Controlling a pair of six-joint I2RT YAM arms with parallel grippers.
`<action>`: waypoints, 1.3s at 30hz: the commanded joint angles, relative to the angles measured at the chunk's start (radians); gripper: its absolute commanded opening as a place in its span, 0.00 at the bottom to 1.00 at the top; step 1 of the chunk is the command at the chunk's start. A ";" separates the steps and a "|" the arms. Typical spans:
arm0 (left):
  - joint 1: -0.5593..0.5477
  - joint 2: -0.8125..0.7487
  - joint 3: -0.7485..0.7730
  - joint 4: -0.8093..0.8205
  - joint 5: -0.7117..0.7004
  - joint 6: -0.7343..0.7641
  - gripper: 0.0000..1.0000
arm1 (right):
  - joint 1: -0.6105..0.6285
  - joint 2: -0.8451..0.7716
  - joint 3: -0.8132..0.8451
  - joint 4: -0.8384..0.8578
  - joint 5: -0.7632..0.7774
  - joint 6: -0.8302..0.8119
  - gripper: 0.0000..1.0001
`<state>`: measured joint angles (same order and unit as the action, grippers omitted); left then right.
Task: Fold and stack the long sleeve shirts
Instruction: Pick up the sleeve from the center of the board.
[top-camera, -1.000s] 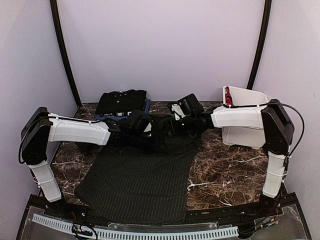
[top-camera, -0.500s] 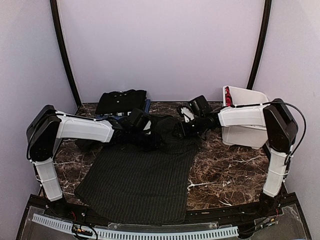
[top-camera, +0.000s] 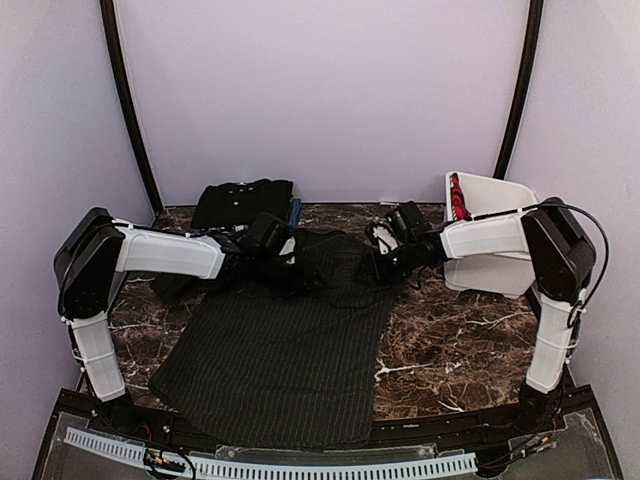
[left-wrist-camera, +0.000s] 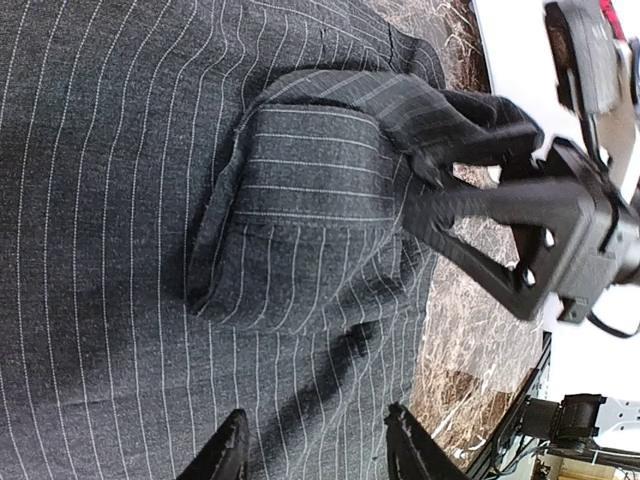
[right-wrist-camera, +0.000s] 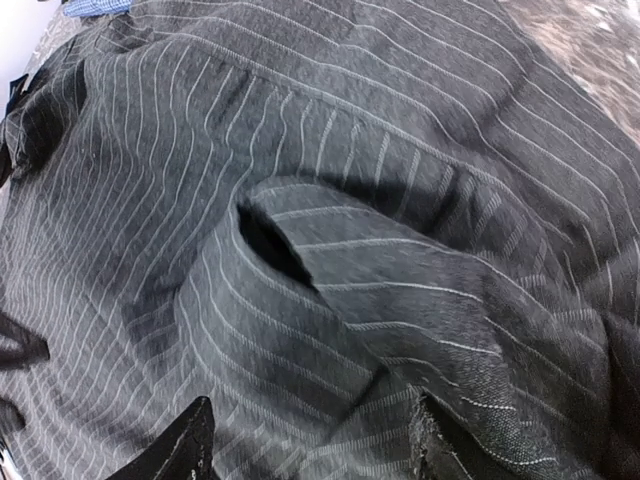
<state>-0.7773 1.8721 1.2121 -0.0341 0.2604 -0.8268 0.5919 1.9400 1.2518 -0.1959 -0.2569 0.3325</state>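
Folding the big black pinstriped cloth shirt (top-camera: 290, 350), spread on the dark marble table (top-camera: 450, 340).
Left gripper (left-wrist-camera: 320, 452) hangs part-open above it; right gripper (right-wrist-camera: 308, 440) straddles a raised fold (right-wrist-camera: 330, 270), grip unclear. It should pinch fully before lifting.

Pinstriped shirt (top-camera: 275, 370): black with fine pale stripes, spread flat across the middle of the table (top-camera: 450, 340), hem at the near edge. Its far end is bunched, with one fold raised. Plain black shirt (top-camera: 243, 202): folded, at the far edge, left of centre. Blue shirt (top-camera: 294, 211): beneath it, only an edge showing.
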 joint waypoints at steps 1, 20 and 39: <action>0.010 -0.012 0.033 -0.006 0.028 0.007 0.45 | 0.020 -0.123 -0.060 0.026 0.070 0.025 0.63; 0.015 0.046 0.128 0.010 0.073 0.016 0.42 | 0.026 -0.039 -0.077 0.103 -0.055 0.126 0.62; 0.034 -0.019 0.075 -0.017 0.039 0.017 0.42 | 0.005 0.039 -0.066 0.288 -0.184 0.220 0.42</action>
<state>-0.7559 1.9289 1.3079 -0.0204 0.3176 -0.8219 0.5964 1.9884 1.1816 0.0006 -0.3710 0.5198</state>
